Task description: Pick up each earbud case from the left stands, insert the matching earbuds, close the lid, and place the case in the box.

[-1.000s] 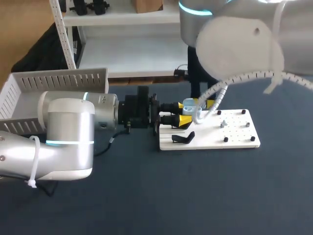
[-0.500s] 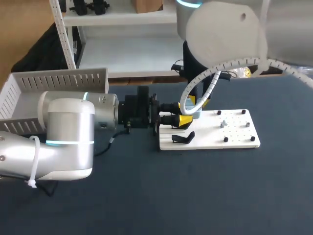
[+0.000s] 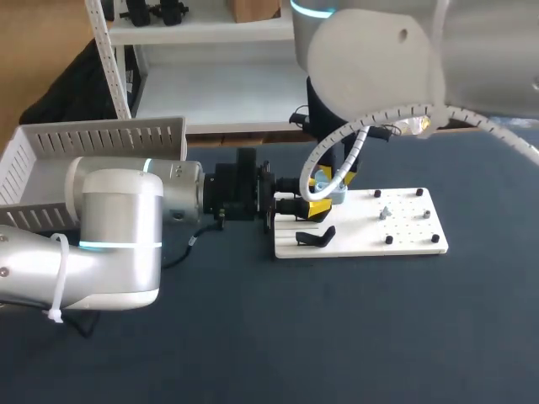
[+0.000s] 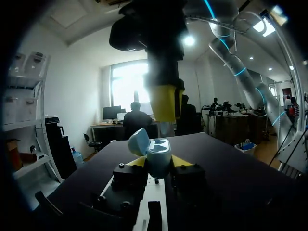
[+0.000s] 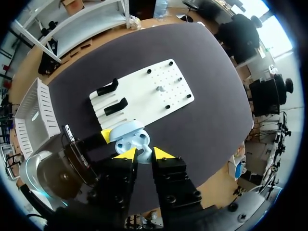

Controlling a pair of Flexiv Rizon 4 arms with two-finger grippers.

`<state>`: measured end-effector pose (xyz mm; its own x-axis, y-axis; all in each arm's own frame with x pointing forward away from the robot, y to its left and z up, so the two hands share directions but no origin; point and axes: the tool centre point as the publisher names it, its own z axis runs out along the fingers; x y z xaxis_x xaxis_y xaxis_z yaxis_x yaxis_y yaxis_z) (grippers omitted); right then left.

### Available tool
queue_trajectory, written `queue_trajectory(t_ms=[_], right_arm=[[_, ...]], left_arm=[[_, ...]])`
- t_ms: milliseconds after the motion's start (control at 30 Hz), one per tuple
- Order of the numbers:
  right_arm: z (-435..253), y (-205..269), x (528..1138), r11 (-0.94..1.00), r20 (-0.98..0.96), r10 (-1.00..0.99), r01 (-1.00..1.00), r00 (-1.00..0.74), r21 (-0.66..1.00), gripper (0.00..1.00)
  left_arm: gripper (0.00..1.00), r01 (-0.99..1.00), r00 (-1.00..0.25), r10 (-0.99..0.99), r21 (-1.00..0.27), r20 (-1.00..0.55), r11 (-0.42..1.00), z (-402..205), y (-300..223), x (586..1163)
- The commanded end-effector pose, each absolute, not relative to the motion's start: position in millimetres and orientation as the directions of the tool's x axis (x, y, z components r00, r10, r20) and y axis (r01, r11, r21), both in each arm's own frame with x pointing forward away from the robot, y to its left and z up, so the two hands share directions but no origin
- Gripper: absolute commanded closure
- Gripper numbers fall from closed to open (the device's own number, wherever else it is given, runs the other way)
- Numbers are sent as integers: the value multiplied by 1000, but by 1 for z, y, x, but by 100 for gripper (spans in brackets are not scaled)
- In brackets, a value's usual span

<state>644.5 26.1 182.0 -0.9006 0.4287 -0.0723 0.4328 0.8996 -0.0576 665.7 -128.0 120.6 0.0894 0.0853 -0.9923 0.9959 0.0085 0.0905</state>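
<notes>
A light blue earbud case (image 3: 330,194) with its lid open is held over the left end of the white board (image 3: 404,240). My left gripper (image 3: 310,203) is shut on the case from both sides. In the left wrist view the case (image 4: 156,156) stands upright between the yellow tips, lid (image 4: 138,141) tipped back. My right gripper (image 4: 164,103) hangs straight above the case, fingers close together. In the right wrist view a small pale earbud (image 5: 143,150) sits between the tips of that gripper (image 5: 143,154), with the case (image 5: 128,136) just beneath. A black stand (image 3: 316,237) lies on the board.
A white slatted basket (image 3: 50,160) stands at the table's far left, behind my left arm. Two black stands (image 5: 111,97) and small pegs (image 5: 159,88) sit on the board (image 5: 163,98). Dark tabletop lies in front of the board.
My right arm has shifted slightly left, keeping its gripper just above the open case. The left arm and the case have stayed still.
</notes>
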Motion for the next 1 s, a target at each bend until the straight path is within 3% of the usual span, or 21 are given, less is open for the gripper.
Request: queue_trajectory(t_ms=[33,1000], right_arm=[[181,28,647,896,-67,434,438,-898,-66,100],[173,27,655,883,-56,460,463,-886,-75,100]], left_arm=[[100,996,92,81,93,-992,11,120,-128,666],[100,996,92,81,93,-992,11,120,-128,666]])
